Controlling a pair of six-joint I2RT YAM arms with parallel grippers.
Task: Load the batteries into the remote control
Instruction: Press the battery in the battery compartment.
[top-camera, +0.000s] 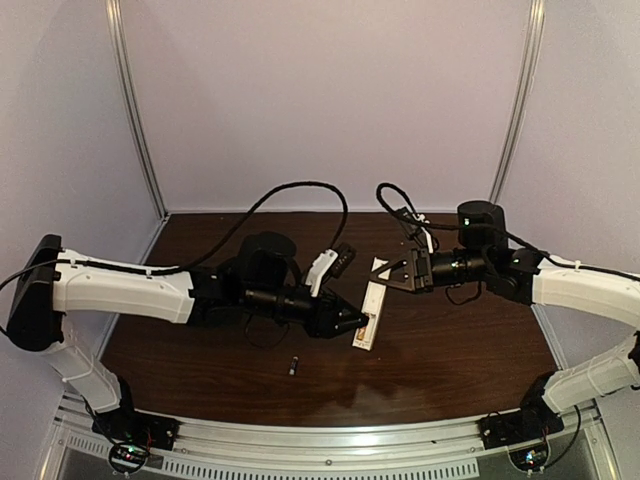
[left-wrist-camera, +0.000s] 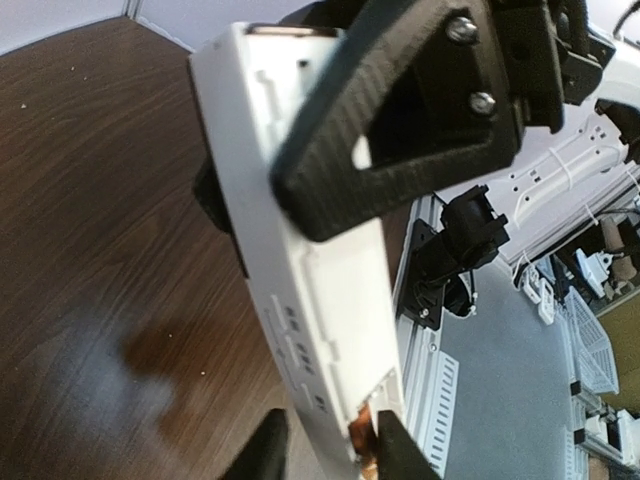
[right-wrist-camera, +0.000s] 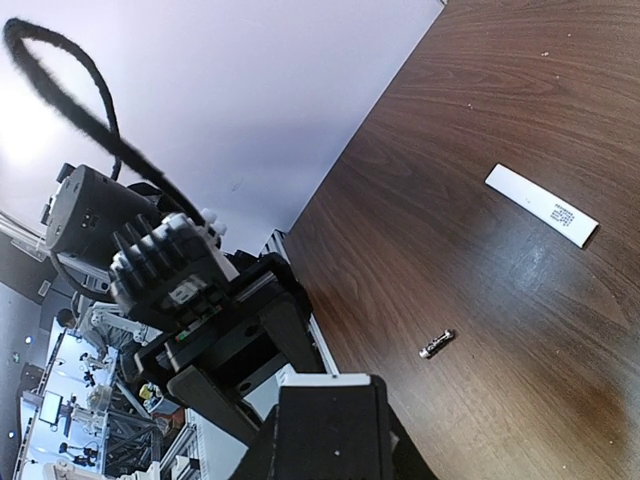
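Remote control (top-camera: 372, 300) hangs over the table (top-camera: 200, 380), its far end clamped in the right gripper (top-camera: 395, 272). Left gripper (top-camera: 352, 322) straddles its near end at the orange battery (left-wrist-camera: 362, 425), grip unclear; black battery (top-camera: 294, 366) lies apart from it.

Both arms reach inward, left tool (top-camera: 357, 322) low with jaws nearly together, right tool (top-camera: 388, 280) clamped.

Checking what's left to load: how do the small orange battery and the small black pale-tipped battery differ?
Colour: the orange battery is coppery; the black battery is dark, pale-tipped.
Place: the orange battery sits at the white plastic remote control's end, between the left gripper's fingers; the black battery lies loose on the dark wooden table.
Both are tiny beside the remote control.
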